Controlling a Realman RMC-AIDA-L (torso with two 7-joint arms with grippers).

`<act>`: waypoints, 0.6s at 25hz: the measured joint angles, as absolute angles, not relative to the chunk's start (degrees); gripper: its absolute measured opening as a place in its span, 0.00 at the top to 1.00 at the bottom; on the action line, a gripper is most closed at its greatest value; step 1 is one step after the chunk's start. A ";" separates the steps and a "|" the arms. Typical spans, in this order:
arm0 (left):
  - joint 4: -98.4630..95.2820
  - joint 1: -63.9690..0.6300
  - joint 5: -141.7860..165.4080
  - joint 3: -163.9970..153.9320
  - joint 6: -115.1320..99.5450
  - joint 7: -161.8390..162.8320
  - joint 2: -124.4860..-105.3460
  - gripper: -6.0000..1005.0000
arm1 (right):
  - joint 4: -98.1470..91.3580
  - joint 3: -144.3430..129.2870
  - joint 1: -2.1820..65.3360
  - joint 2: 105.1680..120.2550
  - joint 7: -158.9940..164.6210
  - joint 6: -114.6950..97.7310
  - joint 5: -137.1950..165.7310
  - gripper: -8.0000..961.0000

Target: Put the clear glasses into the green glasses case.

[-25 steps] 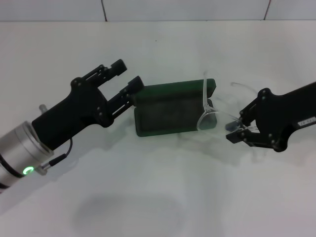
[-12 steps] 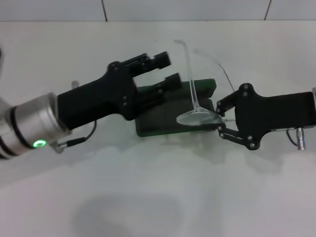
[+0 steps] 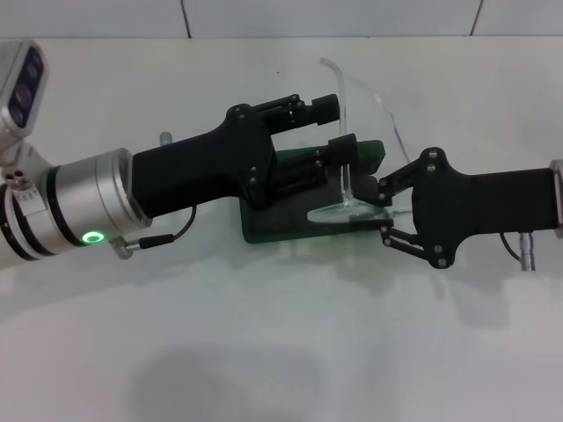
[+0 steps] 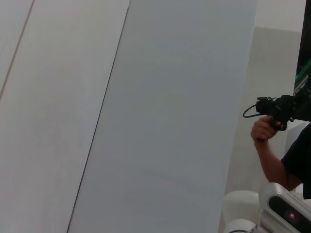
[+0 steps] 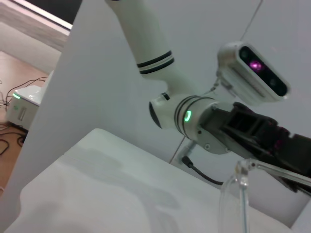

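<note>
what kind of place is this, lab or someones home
Most likely a robot lab or data-collection room. A plain white table holds only the green glasses case and clear glasses, worked by the left gripper and right gripper, while a person holds a hand controller.

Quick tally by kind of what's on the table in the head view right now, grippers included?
Glasses: 1, the clear glasses, standing on edge over the case.
Cases: 1, the green glasses case, lying open.
Grippers: 2, the left gripper over the case, open, and the right gripper shut on the glasses.
Total: 4
</note>
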State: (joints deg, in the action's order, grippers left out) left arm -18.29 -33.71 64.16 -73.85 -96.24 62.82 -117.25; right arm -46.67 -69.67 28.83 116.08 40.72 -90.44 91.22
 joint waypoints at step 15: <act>-22.24 -29.44 64.26 -67.74 -99.49 60.80 -117.07 0.40 | -46.58 -70.37 28.72 115.83 40.78 -89.81 91.64 0.86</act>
